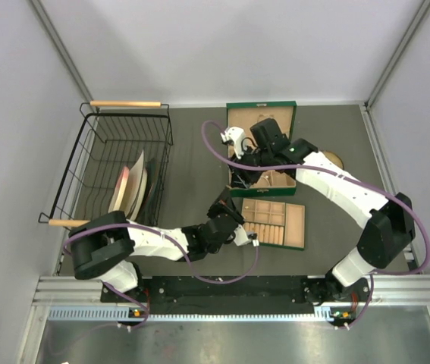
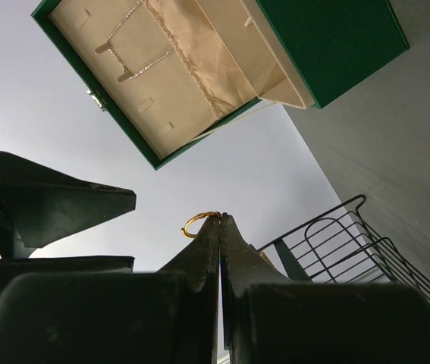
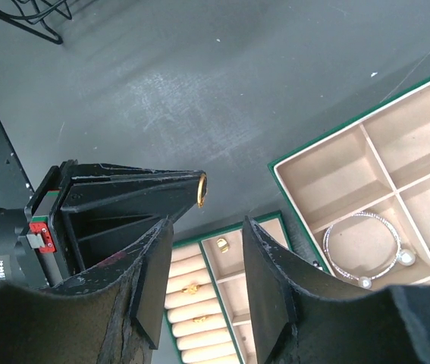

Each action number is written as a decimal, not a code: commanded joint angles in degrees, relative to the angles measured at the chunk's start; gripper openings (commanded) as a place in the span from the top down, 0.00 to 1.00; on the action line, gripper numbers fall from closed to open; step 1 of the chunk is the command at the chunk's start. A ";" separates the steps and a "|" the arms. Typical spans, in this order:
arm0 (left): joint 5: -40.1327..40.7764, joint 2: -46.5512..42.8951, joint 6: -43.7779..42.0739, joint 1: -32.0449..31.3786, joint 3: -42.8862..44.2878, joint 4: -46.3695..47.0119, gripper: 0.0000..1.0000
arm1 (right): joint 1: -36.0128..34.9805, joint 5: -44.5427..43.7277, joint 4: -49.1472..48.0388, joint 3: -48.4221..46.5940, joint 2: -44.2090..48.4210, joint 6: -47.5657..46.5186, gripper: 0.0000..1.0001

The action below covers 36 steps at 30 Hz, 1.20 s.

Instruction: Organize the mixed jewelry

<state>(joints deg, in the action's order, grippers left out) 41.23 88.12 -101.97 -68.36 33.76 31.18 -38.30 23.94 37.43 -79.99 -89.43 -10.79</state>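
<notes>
- My left gripper [image 1: 251,239] reaches low over the near middle of the table [image 1: 192,171]. It is right by the far left corner of the tan tray [image 1: 296,227].
- Its two fingers [image 2: 199,262] are pressed tight together. They pinch a gold ring [image 2: 198,222] at their very tips.
- The ring is up in the air. It touches only my fingertips, not the table and not the tray.
- Part of the ring sticks out to one side of the tips. The rest is hidden between them.
- My right gripper [image 3: 207,227] hangs close to my left one, by the near left corner of the green box [image 1: 233,110].
- My right fingers [image 3: 268,265] are spread apart, and nothing is between them.
- From my right wrist I see the ring edge-on at the end of my left fingers, just past my own.
- Under my right fingers, small gold pieces [image 3: 222,244] sit in the tray. One is in a little square slot and others rest on the soft rolls.
- A silver bracelet [image 3: 362,246] with two pearl beads lies in one compartment of the box.
- The box lid [image 2: 169,76] stands open, and thin chains [image 2: 142,38] lie on its inside.
- A wire basket [image 1: 123,125] stands at the left side of the table with plates [image 1: 133,186] in it.
</notes>
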 commanded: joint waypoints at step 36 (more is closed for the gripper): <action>0.25 -2.51 0.90 -0.64 2.10 -0.24 1.00 | -3.62 -3.47 -3.06 -2.02 -5.49 0.42 0.80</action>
<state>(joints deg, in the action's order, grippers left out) 41.28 87.83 -101.71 -68.47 34.50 29.06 -40.88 20.78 36.42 -79.94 -94.37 -10.61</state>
